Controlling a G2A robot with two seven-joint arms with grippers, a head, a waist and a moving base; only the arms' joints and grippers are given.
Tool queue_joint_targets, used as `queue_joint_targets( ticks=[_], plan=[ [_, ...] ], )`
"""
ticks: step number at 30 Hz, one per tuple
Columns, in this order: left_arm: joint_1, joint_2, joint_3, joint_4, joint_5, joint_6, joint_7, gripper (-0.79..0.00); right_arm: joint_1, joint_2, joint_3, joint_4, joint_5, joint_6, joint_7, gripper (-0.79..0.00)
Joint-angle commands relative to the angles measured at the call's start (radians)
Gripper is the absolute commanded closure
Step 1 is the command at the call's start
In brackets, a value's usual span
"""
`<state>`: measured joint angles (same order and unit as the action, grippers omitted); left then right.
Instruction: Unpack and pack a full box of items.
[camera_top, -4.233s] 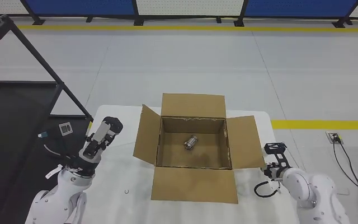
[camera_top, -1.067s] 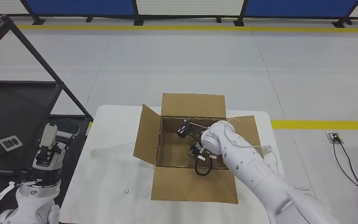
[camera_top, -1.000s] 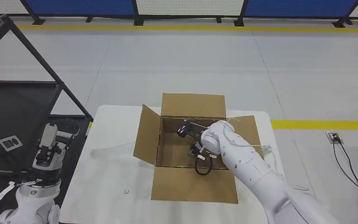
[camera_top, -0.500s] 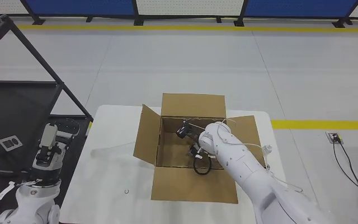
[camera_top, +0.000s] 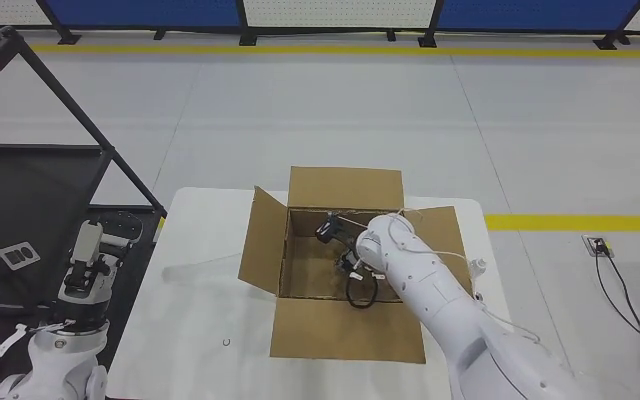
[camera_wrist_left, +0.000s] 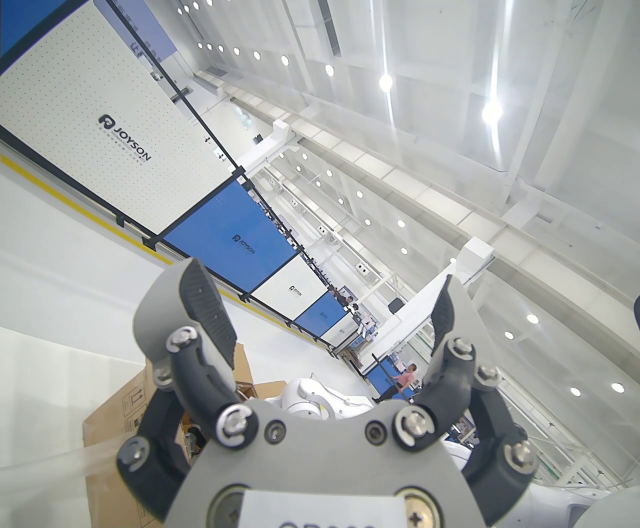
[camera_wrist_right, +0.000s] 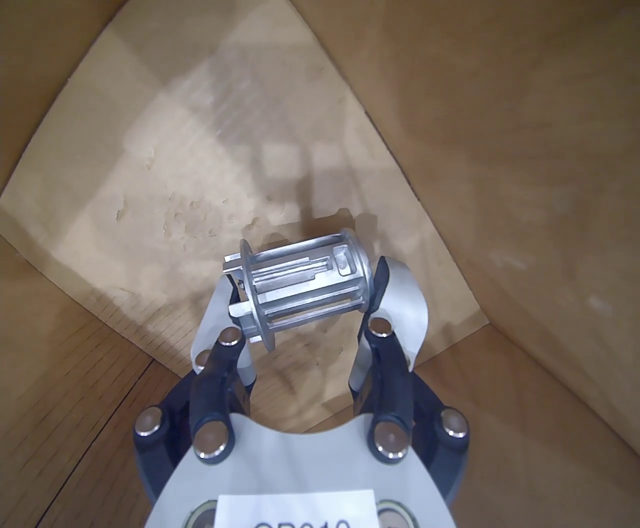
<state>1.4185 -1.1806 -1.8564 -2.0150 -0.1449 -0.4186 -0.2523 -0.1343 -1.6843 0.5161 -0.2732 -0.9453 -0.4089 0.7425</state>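
An open cardboard box (camera_top: 345, 335) stands in the middle of the white table (camera_top: 200, 300), all flaps folded out. My right arm leans down into it, with the right gripper (camera_top: 332, 232) near the middle. In the right wrist view, a ribbed grey metal cylinder (camera_wrist_right: 295, 280) with a flange at each end lies crosswise between the fingers. The right gripper (camera_wrist_right: 305, 287) is shut on it, just above the box floor (camera_wrist_right: 200, 165). My left gripper (camera_top: 88, 245) is held up beyond the table's left edge. The left gripper (camera_wrist_left: 322, 287) is open, holds nothing and points up toward the ceiling.
A black cable loop (camera_top: 360, 292) hangs from the right arm inside the box. A small ring (camera_top: 227, 343) lies on the table left of the front flap. A black frame (camera_top: 70, 110) stands to the left. The box side (camera_wrist_left: 115, 405) is visible past the left gripper.
The right arm came from the table's right side into the box and closed on the cylinder that lay there, then barely shifted. The left arm drew back to the left.
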Motion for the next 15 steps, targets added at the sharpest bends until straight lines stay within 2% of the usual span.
queue_joint_targets(
  ticks=[1,9,15],
  plan=[
    [0.0,0.0,0.0,0.0,0.0,0.0,0.0,-0.785,0.006,0.003,0.004,0.005,-0.002,-0.013,-0.014,0.0],
    [0.0,0.0,0.0,0.0,0.0,0.0,0.0,-0.785,0.012,0.033,0.024,-0.012,-0.021,-0.087,-0.097,0.0],
    [0.0,0.0,0.0,0.0,0.0,0.0,0.0,-0.785,-0.012,0.085,0.049,-0.088,-0.058,-0.126,-0.191,0.0]
  ],
)
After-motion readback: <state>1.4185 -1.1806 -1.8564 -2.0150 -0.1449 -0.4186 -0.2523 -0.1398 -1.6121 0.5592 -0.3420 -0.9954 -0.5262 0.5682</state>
